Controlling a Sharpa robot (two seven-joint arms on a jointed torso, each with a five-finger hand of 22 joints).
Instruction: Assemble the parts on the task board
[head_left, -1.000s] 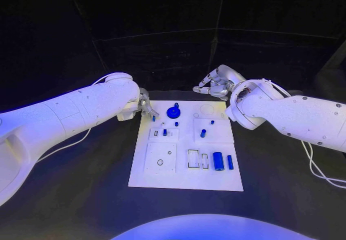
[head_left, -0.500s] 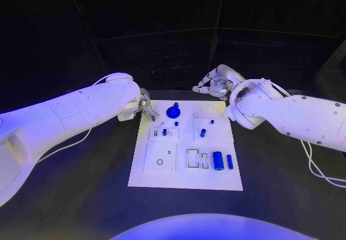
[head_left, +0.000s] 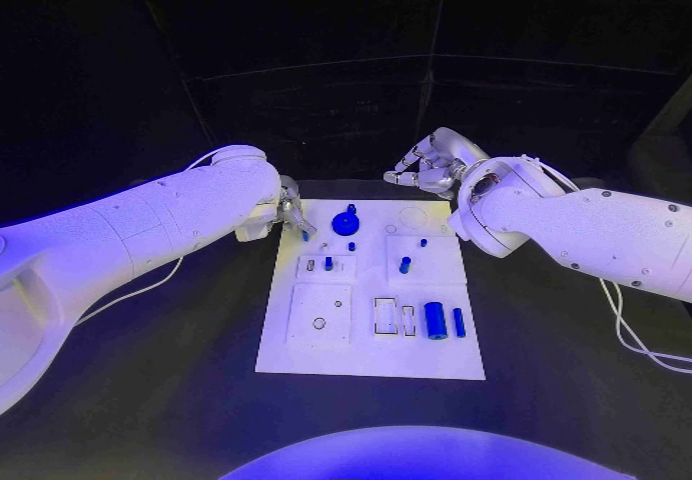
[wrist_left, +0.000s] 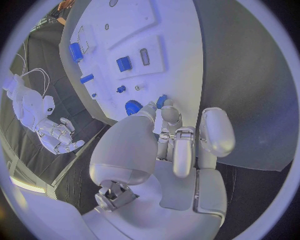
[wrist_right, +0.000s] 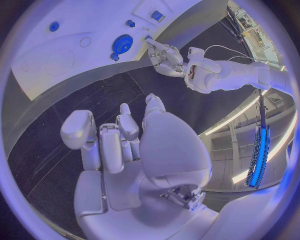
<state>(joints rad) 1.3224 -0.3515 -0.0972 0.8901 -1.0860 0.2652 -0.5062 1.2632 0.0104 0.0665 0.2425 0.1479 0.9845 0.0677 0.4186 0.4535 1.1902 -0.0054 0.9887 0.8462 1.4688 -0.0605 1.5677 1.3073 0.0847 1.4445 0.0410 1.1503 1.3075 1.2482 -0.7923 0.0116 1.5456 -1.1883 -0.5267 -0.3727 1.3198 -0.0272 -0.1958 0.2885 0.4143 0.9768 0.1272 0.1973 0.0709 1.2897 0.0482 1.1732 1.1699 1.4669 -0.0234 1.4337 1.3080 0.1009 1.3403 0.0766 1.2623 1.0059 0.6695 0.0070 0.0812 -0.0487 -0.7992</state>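
The white task board lies in the middle of the table. At its far left corner my left hand has a small blue part between thumb and fingertip, not yet gripped, just above the board's edge. Beside it on the board sits a round blue toothed part, which is also in the left wrist view. Small blue pegs stand mid-board, and two blue cylinders lie in the near right area. My right hand hovers beyond the board's far edge, fingers loosely bent and apart, holding nothing.
A small ring and pale rectangular pieces lie in the board's near half. Black table surface surrounds the board on all sides. My right forearm hangs over the table just right of the board.
Both hands have barely shifted. The left hand is about to close on the small blue part at the board's far left corner.
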